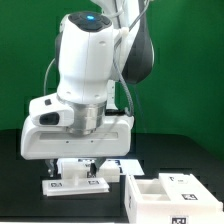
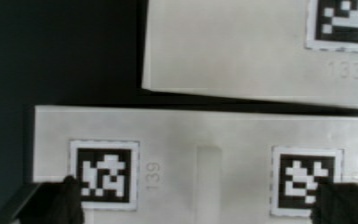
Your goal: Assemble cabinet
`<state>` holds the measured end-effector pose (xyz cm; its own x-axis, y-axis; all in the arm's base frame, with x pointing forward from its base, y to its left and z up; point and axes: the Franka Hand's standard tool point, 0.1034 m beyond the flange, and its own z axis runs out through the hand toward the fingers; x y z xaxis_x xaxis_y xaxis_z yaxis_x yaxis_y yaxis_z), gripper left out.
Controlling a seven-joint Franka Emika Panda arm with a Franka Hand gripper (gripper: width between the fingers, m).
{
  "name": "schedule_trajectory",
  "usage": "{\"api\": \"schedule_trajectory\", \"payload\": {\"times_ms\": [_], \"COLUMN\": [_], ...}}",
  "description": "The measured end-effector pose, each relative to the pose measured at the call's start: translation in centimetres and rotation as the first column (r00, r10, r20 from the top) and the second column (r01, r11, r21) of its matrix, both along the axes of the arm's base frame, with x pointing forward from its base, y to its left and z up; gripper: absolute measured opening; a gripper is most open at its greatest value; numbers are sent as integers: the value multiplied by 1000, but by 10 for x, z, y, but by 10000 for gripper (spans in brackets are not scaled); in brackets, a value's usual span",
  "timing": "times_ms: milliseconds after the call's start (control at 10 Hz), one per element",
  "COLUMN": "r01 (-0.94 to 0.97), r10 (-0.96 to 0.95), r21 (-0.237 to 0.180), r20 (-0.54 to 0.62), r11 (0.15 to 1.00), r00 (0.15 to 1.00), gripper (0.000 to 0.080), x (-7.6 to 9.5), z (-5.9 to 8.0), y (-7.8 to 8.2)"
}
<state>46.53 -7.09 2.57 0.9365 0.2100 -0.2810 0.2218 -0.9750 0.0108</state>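
A flat white cabinet panel [image 1: 75,184] with two marker tags lies on the black table, below my gripper [image 1: 78,167]. In the wrist view this panel [image 2: 202,150] fills the lower part of the picture. My gripper [image 2: 208,205] is open. Its dark fingertips [image 2: 51,202] stand wide apart near the panel's two ends, each beside a tag. I cannot tell whether they touch the panel. The white cabinet box [image 1: 165,190] with inner compartments stands at the exterior view's right, apart from the gripper.
A second flat white piece [image 2: 265,55] bearing a tag lies just beyond the panel, with a dark gap between them. It also shows in the exterior view [image 1: 118,163], behind the gripper. The table is black, with a green backdrop behind it.
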Motion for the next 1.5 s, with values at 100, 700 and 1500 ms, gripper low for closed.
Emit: {"api": "schedule_trajectory", "payload": {"times_ms": [100, 700, 1500], "r01": [-3, -13, -94], "r10": [3, 13, 95], "r21": [0, 3, 17], "r20": [4, -2, -47], "r11": [1000, 1000, 995], "r00": [1000, 1000, 994], "gripper": [649, 177, 61], "x": [0, -1, 5], "z": [-4, -8, 58], "y": [1, 3, 18]}}
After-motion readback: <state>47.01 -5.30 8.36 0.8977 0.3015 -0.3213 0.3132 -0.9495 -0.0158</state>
